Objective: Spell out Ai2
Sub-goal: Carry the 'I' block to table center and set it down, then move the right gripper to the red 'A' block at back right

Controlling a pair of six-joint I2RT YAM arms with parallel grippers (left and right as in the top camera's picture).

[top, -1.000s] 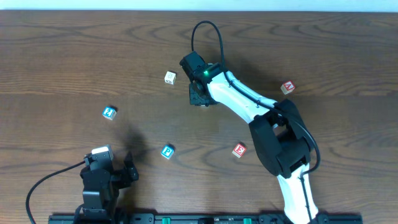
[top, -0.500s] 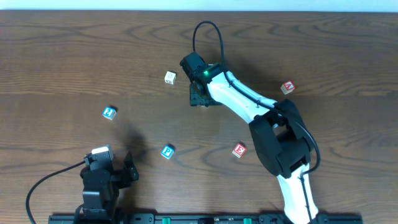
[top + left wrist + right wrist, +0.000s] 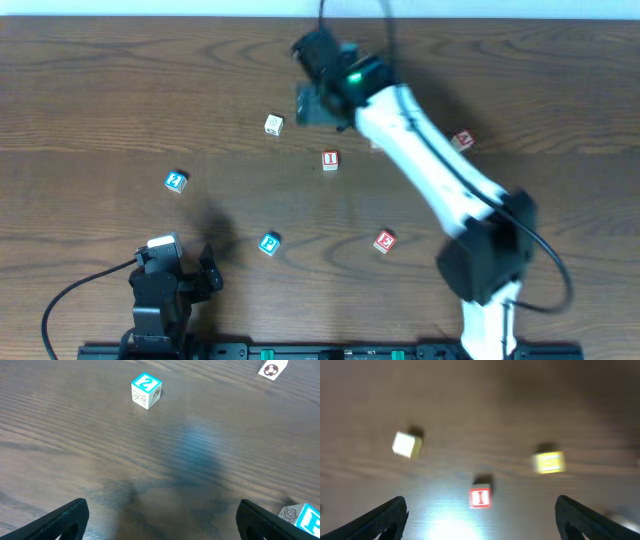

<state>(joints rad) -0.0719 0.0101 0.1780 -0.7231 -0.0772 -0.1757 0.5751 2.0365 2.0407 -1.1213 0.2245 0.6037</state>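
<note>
Right gripper (image 3: 318, 102) lifted far, jaws wide, leaving I cube (image 3: 330, 159) on table (image 3: 100, 80); we see left gripper (image 3: 160, 517) wide too.

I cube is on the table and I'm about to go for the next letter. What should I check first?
1. I cube free on the table, letter up: ok.
2. Right pincer open and empty: ok.
3. Left pincer open and empty: ok.
4. 2 cube in plain view ahead of the left pincer, nothing touching it: ok.
5. A cube square with the I cube: not ok, it looks turned askew.
6. Right wrist view sharp enough to aim: not ok, blurred.
</note>
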